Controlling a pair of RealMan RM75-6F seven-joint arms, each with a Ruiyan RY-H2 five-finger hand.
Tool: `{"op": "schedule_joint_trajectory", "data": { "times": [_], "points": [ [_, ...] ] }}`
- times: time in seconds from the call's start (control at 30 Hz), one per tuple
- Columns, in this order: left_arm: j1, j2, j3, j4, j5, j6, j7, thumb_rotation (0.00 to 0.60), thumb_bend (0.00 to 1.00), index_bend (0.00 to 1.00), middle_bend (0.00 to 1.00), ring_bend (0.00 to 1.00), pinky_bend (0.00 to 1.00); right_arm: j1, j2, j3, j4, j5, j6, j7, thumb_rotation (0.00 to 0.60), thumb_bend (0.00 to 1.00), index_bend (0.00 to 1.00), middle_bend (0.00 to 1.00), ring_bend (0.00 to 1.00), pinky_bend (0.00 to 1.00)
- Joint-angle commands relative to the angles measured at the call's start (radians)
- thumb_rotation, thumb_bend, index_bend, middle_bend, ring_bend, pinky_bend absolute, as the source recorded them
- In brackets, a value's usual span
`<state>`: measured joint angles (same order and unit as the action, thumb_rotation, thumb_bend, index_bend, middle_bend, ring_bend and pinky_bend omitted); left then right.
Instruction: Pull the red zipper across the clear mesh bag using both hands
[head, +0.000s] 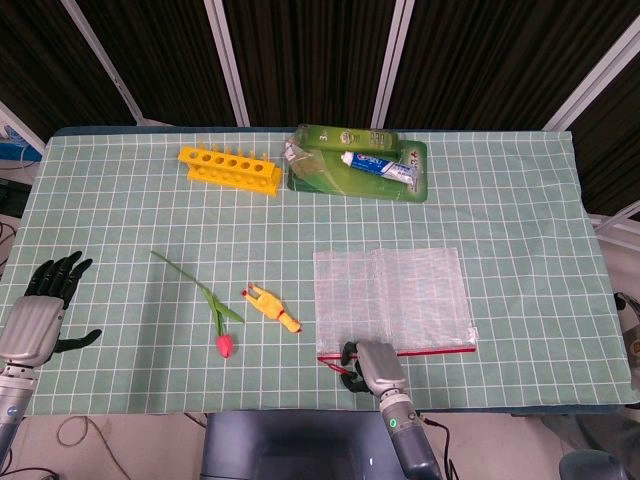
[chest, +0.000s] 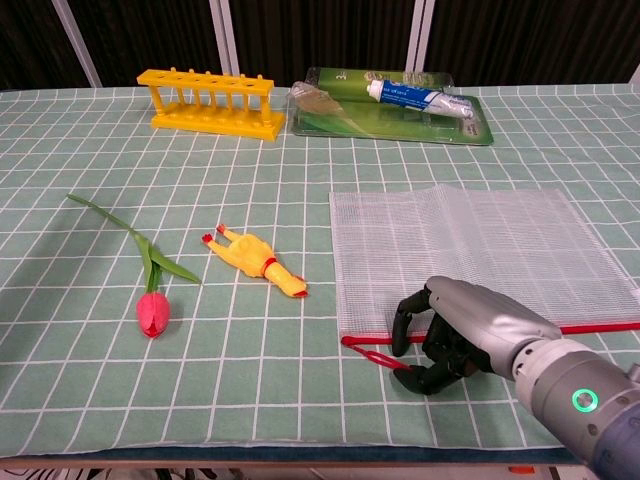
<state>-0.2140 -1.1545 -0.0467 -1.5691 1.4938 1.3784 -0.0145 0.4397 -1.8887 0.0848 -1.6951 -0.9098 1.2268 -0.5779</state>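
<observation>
At nine o'clock over the green checked worktop (head: 120, 220), seen only from the head camera, the left hand (head: 40, 310) hovers released, dark fingers spread. Toward centre lie a red tulip (chest: 154, 310) and yellow rubber chicken (chest: 256, 262). At five o'clock sits the clear mesh bag (chest: 470, 255); its red zipper (head: 432, 351) runs along the near edge, where the right hand (chest: 462, 330) curls over the red pull cord (chest: 378, 357), grasp unclear.

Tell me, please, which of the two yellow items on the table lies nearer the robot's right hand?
The rubber chicken, lying flat beside the tulip. The yellow tube rack stands at the table's far edge, much farther from the right hand.
</observation>
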Motion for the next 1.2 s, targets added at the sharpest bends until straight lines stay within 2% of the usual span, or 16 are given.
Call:
{"op": "schedule_joint_trajectory", "data": {
  "times": [0.03, 0.83, 1.2],
  "points": [
    [0.0, 0.0, 0.0, 0.0, -0.001, -0.002, 0.0, 0.6, 0.03, 0.0, 0.0, 0.0, 0.0, -0.001, 0.0, 0.0, 0.002, 0.0, -0.001, 0.001, 0.6, 0.42, 0.53, 1.0, 1.0, 1.0],
    [-0.001, 0.002, 0.0, -0.002, -0.004, -0.004, -0.004, 0.6, 0.03, 0.0, 0.0, 0.0, 0.0, -0.006, -0.001, 0.0, 0.009, 0.008, -0.012, 0.005, 0.6, 0.51, 0.55, 1.0, 1.0, 1.0],
    [-0.001, 0.002, 0.0, -0.003, -0.004, -0.004, -0.005, 0.6, 0.03, 0.0, 0.0, 0.0, 0.0, -0.009, 0.0, -0.003, 0.011, -0.002, -0.015, 0.014, 0.6, 0.54, 0.6, 1.0, 1.0, 1.0]
  ]
}}
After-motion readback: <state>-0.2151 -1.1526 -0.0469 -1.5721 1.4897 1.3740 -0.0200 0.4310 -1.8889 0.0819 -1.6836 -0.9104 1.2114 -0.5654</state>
